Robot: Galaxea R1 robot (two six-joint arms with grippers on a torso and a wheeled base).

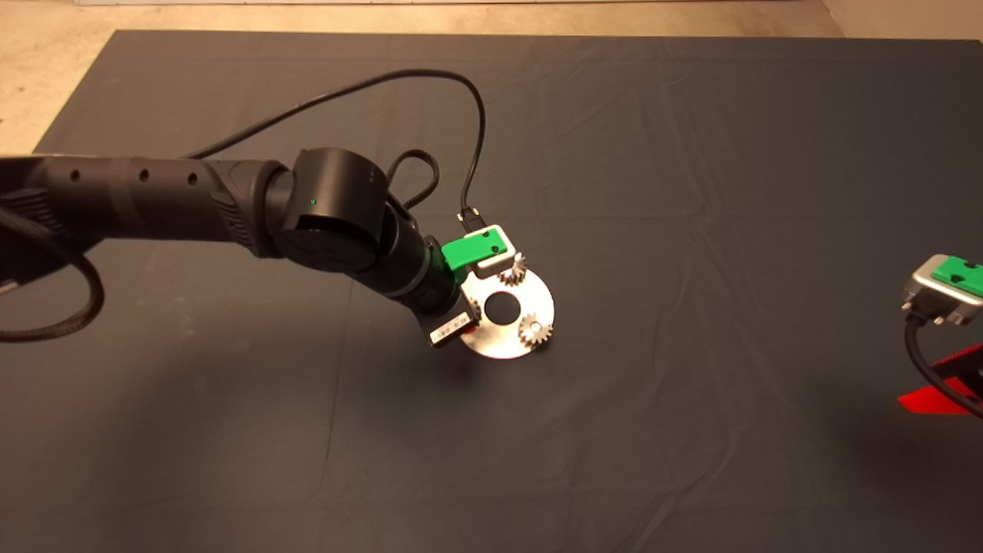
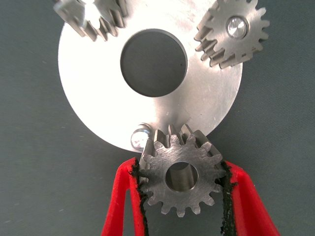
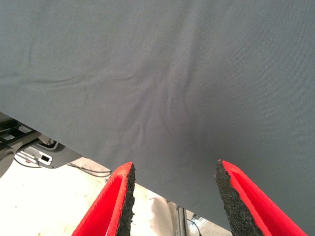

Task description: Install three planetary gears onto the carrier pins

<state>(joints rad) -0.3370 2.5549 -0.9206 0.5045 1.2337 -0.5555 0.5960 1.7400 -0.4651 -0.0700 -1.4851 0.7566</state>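
Note:
A flat silver disc (image 2: 98,98) with a central hole lies mid-mat, seen also as the disc (image 1: 530,296) in the head view. Two planetary gears (image 2: 234,32) (image 2: 91,17) sit on carrier pins; the head view shows both gears (image 1: 535,332) (image 1: 513,269). My left gripper (image 2: 179,167) is shut on a third gear (image 2: 179,179) at the disc's rim. One bare pin (image 2: 140,137) stands just beside that gear's teeth, outside its bore. In the head view the left arm covers its gripper (image 1: 458,316). My right gripper (image 3: 174,196) is open and holds nothing, parked at the mat's right edge (image 1: 941,388).
The dark mat (image 1: 691,192) is wrinkled to the right of the disc. A black cable (image 1: 430,77) loops above the left wrist. Pale floor (image 1: 46,69) shows beyond the mat's far and left edges. The right wrist view shows the mat's edge with floor and grey equipment (image 3: 44,157) below.

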